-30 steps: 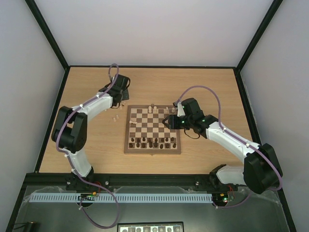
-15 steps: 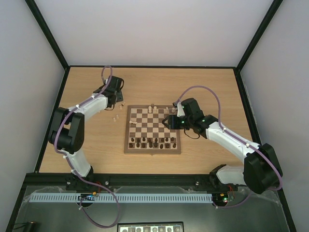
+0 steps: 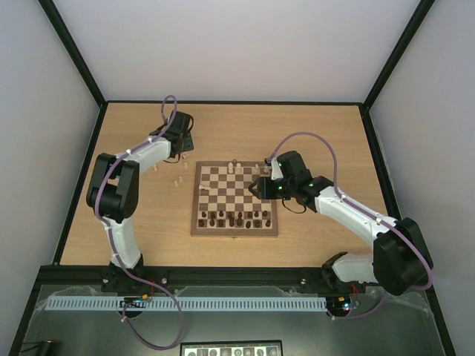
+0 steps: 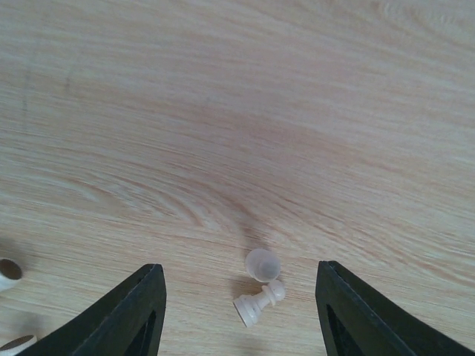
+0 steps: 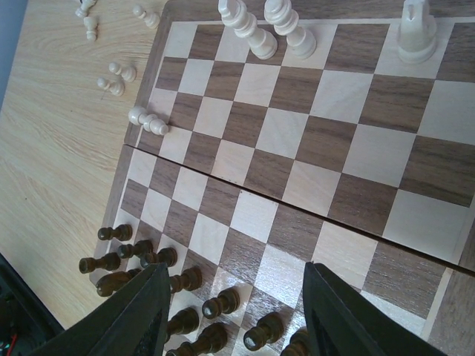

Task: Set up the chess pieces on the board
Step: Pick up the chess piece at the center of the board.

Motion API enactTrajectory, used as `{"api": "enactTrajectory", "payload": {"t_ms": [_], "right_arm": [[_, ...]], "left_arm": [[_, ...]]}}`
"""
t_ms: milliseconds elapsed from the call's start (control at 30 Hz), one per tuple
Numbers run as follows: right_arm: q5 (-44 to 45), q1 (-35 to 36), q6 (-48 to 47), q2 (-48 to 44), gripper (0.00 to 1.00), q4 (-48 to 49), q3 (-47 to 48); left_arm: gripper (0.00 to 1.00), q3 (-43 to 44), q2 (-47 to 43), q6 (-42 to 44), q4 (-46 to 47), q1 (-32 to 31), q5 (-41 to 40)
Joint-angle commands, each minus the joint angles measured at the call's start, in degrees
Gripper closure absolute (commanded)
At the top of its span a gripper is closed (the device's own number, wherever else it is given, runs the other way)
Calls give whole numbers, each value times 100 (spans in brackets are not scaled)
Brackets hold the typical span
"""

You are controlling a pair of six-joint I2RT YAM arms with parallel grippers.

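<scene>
The board (image 3: 236, 231) lies mid-table, dark chessmen along its near rows. In the right wrist view three cream chess pieces (image 5: 245, 26) stand on the board's (image 5: 326, 141) far row, and one longer cream piece lies at its left edge. My right gripper (image 5: 236, 267) hangs open and empty over the squares beside the dark chessmen (image 5: 223, 300), at the board's right side (image 3: 258, 185). My left gripper (image 3: 182, 141) is off the board at the back left. It stands open (image 4: 239, 267) over bare table, with a toppled cream pawn (image 4: 260, 302) and an upright one (image 4: 262, 264) between its fingers, untouched.
Several loose cream pawns (image 3: 178, 179) lie on the table left of the board, also seen as off-board pawns (image 5: 115, 78) in the right wrist view. Two more pale pieces (image 4: 9, 271) sit at the left edge of the left wrist view. Black-framed walls ring the table.
The left arm has shifted its elbow and wrist over the back-left table, and its jaws have opened. The right arm has not moved.
</scene>
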Motion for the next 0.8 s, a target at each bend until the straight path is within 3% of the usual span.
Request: {"api": "enactTrajectory", "payload": {"t_ms": [0,200,767], "right_arm": [[-66,51,-26,81,50,-3,-28],[-50,65,-26,99,50,-6,-28],[-56,82,-26,119,50,9,-28]], "left_arm": [[42,252,299,63,-13,6,135],[45,384,554,62,30,2,238],[74,474,856,62,33,-16,396]]}}
